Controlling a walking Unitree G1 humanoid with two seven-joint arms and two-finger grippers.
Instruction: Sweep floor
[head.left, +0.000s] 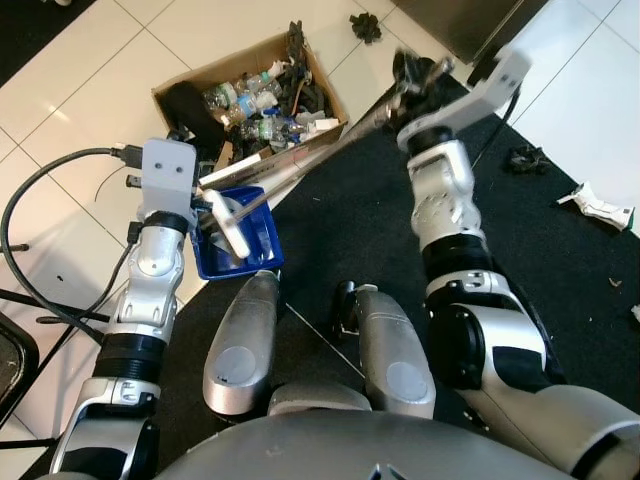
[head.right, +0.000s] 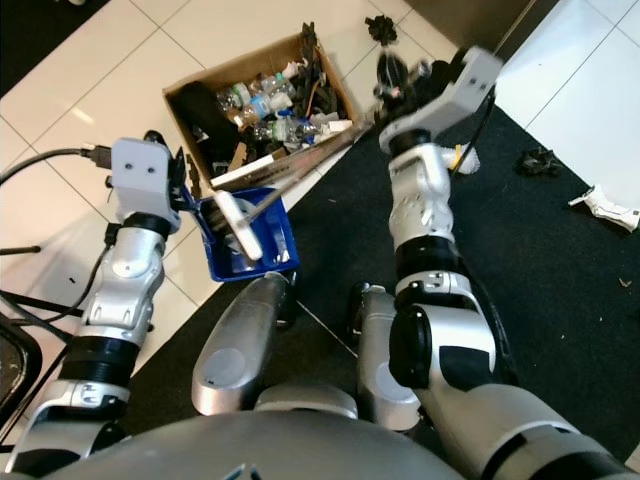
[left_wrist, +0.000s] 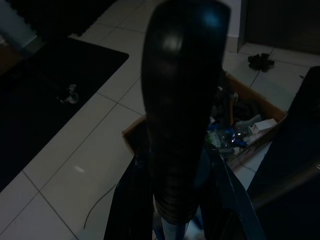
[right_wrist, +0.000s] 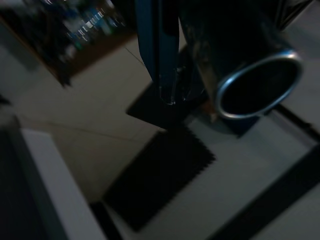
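My left arm reaches forward toward eleven o'clock, forearm nearly straight, its silver segments ending in a boxy pale-grey wrist block. My left fingers sit at the back edge of the blue dustpan; the wrist view looks along a thick, ribbed black handle, rounded and glossy at its end, which appears to be clasped, though I cannot tell how far the fingers are closed.

My right arm stretches farther out toward one o'clock, elbow bent, wrist tipped to my left. My right fingers are blurred around the upper end of the broom pole, a long, dull metallic shaft that slants down toward nine o'clock into the dustpan, where its white head rests. Their exact spread is unclear. The right wrist view shows the pole's hollow, shiny round end close by.

The dustpan is hard plastic with low walls, sitting where the white glossy tiles meet the black matte mat. Just beyond it at twelve o'clock stands a brown cardboard box, open-topped and crammed with crumpled clear bottles and dark scraps. A black cable curls at nine o'clock. A white scrap and black debris lie at two o'clock.
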